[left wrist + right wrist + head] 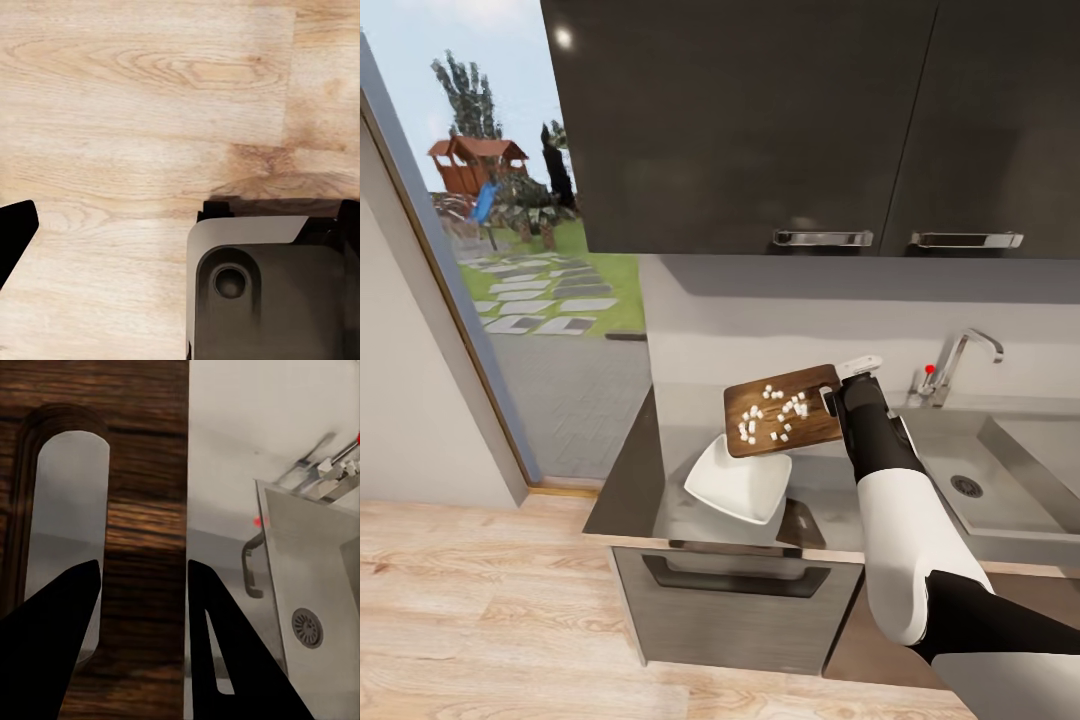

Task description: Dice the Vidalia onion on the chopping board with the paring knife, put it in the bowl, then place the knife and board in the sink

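The brown chopping board (805, 383) hangs tilted above the countertop (628, 490), with several white diced onion pieces (772, 412) lying on it. My right gripper (841, 391) is shut on the board's end beside the handle slot. In the right wrist view the board (142, 472) sits between the two black fingers (225, 660), slot to one side. The white square bowl (738, 486) rests upright on the counter just below the board's lower edge. The steel sink (1010, 445) lies to the right. A black finger (13, 234) of my left gripper hangs over the wooden floor, held wide.
A chrome faucet (964, 358) with a red knob (930, 368) stands behind the sink (315, 562). Dark wall cabinets (760, 120) hang above the board. A dark flat shape (801, 524) lies at the counter's front edge. My base (270, 292) stands on the wooden floor (470, 620).
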Controlling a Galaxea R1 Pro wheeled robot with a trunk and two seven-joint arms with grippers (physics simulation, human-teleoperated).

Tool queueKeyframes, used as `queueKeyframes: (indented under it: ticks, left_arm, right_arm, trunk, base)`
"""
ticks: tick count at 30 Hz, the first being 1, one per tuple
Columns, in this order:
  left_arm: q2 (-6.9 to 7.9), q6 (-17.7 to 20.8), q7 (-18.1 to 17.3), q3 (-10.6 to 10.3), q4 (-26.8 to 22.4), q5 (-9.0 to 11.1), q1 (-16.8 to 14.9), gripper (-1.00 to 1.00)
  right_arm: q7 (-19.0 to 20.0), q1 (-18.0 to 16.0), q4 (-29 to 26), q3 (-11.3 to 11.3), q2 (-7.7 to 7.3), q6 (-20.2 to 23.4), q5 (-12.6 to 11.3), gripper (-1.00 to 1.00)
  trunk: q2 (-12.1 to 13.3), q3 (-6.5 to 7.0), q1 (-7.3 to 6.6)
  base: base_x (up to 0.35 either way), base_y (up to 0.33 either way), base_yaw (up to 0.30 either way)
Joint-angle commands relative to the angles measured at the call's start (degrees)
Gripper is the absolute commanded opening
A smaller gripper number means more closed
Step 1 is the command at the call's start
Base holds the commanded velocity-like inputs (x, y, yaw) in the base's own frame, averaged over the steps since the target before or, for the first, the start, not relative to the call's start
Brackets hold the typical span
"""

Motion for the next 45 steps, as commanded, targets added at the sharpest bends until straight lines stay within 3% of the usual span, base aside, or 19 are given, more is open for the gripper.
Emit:
queueKeyframes:
  ticks: [1,13,21,45]
  left_arm:
    - [-0.02,-0.43,0.09,-0.48,0.25,0.36,-0.11,1.00]
    - [-0.02,-0.42,0.09,-0.48,0.25,0.36,-0.11,1.00]
    - [-0.02,-0.42,0.09,-0.48,0.25,0.36,-0.11,1.00]
    - [-0.02,-0.42,0.07,-0.48,0.25,0.36,-0.11,1.00]
  right_arm:
    - [0.57,-0.07,-0.07,-0.20,0.07,0.07,0.59,-1.00]
    - [0.57,-0.06,0.11,-0.29,0.07,-0.84,0.76,-1.00]
    - [0.40,-0.07,1.63,-0.29,0.07,-2.79,2.78,-1.00]
    - [0.15,-0.07,1.95,-0.21,0.07,-2.83,4.44,-1.00]
  trunk:
    - [-0.13,-0.13,0.04]
    - [-0.13,-0.13,0.04]
    - [-0.13,-0.13,0.04]
    - [-0.13,-0.13,0.04]
  base:
    - [0.000,0.009,0.000]
    - [0.000,0.001,0.000]
    - [0.000,0.000,0.000]
    - [0.000,0.000,0.000]
